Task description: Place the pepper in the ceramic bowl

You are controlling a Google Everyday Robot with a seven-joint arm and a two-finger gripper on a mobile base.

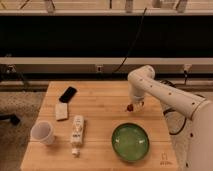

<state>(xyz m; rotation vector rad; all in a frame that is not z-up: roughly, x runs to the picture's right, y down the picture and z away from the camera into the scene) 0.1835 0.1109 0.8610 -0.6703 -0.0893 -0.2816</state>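
From my station, the biggest thing I see is the wooden table [100,107], a light butcher-block top that fills the lower half of the view, with a dark shelf and cabling behind it. The robot's white arm [167,96] comes in from the right side, bends at a rounded joint above the table's back right part and points down toward the boards.

The ceramic bowl [130,142] sits near the front right corner: round, shallow and glossy green, with nothing in it that I can make out. On the front left stands a white cup [42,133], upright and open at the top. Just to its right lies a pale tube [76,131], lengthwise front to back with its cap toward the front edge. Farther back on the left a black phone [67,94] lies flat at an angle, and a small white packet [61,111] lies between it and the cup.

The gripper [133,105] is down near the table surface, behind the bowl and apart from it — its fingers are clenched on the pepper [129,107], which shows only as a small dark-red spot at the tips. Whether it is off the wood or touching it, I cannot tell.
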